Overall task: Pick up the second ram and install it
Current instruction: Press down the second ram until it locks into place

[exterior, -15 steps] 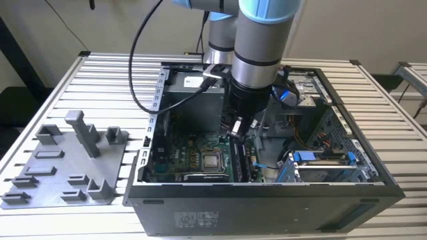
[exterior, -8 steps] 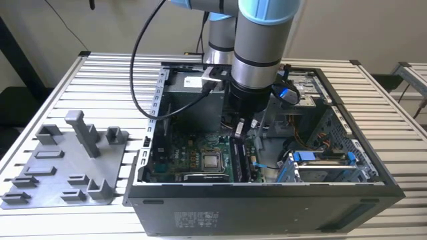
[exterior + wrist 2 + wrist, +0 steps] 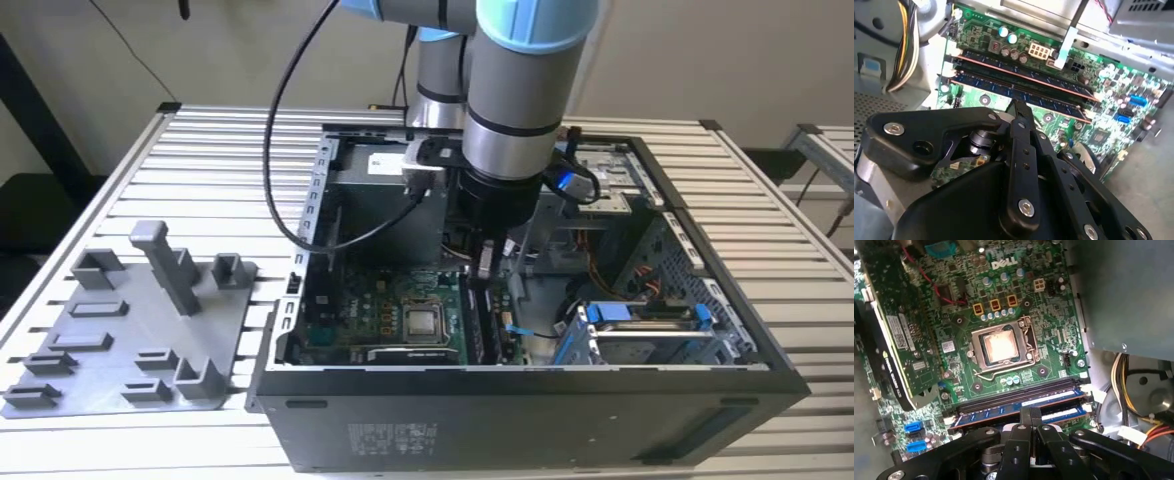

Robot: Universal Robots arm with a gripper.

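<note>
The robot arm reaches down into an open computer case (image 3: 534,400) that lies on a surface (image 3: 227,150) made of pale metal slats. The gripper (image 3: 483,262) hangs low inside the case, right over the green motherboard (image 3: 387,320). In both wrist views its black jaws are pressed together, with nothing between them, and their tips sit just above the long memory slots. The second ram (image 3: 1051,412) lies in the slot nearest the jaws, a dark stick with a pale blue label. In the second wrist view it (image 3: 1019,92) runs across the board just past the jaw tips. Another memory stick (image 3: 1019,401) sits in a slot right beside it. In the first wrist view, the shiny square processor (image 3: 1001,347) is in the middle of the board, a little way from the sticks. On the exterior view's left, a grey plastic fixture (image 3: 134,330) with upright posts rests on the surface next to the case.
</note>
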